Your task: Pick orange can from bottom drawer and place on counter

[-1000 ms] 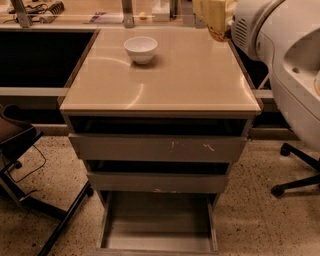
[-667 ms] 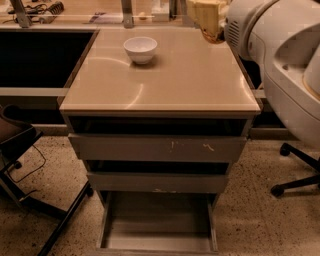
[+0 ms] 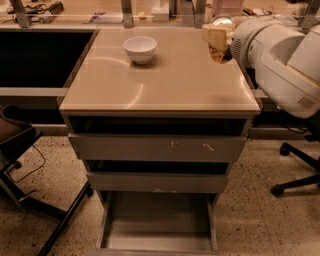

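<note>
My gripper [image 3: 216, 40] hangs over the right back part of the beige counter [image 3: 165, 85], at the end of the white arm that comes in from the right. Its pale fingers [image 3: 211, 36] are shut on the orange can [image 3: 219, 54]. The can's silver lid shows above the fingers and its orange-brown body below them, held well above the counter. The bottom drawer [image 3: 157, 220] is pulled out near the floor, and its flat grey floor is bare.
A white bowl [image 3: 140, 49] stands on the counter at the back left. Two upper drawers [image 3: 157, 147] are slightly open. A long cluttered desk [image 3: 60, 10] runs behind. Office chair bases stand at the left [image 3: 20, 150] and the right [image 3: 297, 170].
The arm has moved back and lower over the counter, bringing the gripper and the can closer to the counter's surface.
</note>
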Action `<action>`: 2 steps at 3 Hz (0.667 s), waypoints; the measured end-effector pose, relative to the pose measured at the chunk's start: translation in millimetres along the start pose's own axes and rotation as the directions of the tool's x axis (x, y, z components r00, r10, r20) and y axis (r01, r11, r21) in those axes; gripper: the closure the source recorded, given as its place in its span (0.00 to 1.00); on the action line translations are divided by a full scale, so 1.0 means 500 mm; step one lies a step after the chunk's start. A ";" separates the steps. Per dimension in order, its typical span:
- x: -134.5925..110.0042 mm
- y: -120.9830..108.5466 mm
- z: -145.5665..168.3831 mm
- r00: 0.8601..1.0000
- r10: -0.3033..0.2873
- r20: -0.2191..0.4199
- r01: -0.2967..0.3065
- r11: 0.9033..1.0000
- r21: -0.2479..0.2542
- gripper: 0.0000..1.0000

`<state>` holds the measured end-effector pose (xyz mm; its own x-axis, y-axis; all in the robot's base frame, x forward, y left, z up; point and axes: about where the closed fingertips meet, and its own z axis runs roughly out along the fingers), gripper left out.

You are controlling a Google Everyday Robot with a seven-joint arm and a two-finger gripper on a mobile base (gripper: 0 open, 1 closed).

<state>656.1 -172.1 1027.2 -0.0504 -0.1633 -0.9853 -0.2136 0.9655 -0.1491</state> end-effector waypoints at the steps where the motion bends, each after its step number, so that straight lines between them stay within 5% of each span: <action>1: 0.081 0.013 0.111 0.996 0.005 -0.092 -0.007 1.000 -0.020 1.00; 2: 0.125 0.113 0.215 0.986 -0.017 -0.165 0.001 0.995 -0.100 1.00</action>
<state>745.9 -105.8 948.3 -0.2068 -0.2112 -0.9553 -0.3098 0.9403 -0.1409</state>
